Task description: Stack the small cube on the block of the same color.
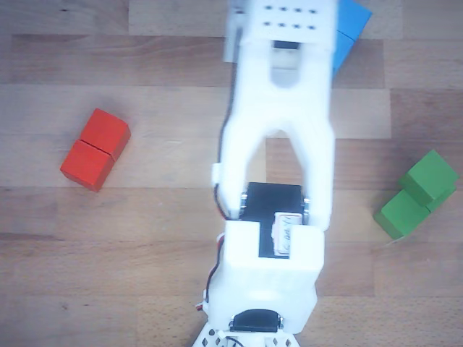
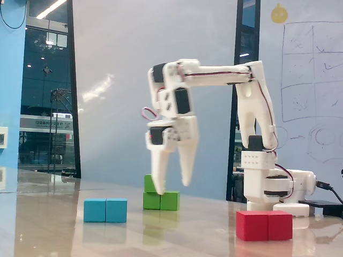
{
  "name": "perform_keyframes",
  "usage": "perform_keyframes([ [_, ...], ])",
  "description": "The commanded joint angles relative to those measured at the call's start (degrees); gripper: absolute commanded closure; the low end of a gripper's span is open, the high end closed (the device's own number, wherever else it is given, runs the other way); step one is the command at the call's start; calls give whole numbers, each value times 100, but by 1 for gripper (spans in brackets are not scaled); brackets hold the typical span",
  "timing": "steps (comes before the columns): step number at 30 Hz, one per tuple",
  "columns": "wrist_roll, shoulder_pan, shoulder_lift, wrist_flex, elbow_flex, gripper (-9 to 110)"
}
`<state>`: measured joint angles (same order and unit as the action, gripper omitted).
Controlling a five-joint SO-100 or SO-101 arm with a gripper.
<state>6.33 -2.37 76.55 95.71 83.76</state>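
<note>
One small green cube (image 1: 430, 176) | matte | atop green block (image 2: 161, 201)

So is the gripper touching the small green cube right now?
Cannot tell. In the fixed view the open gripper overlaps the small cube on the green block; depth is unclear, and the other view doesn't show the fingertips.
</note>
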Motion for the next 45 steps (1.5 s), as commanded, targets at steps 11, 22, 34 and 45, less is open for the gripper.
perform_keyframes([
  [11, -686, -501, 2725, -615, 1134, 78],
  [22, -773, -501, 5687, -2769, 4772, 83],
  [34, -686, -88, 8130, -3973, 7304, 98],
  [45, -668, 105, 10459, -4043, 9009, 101],
])
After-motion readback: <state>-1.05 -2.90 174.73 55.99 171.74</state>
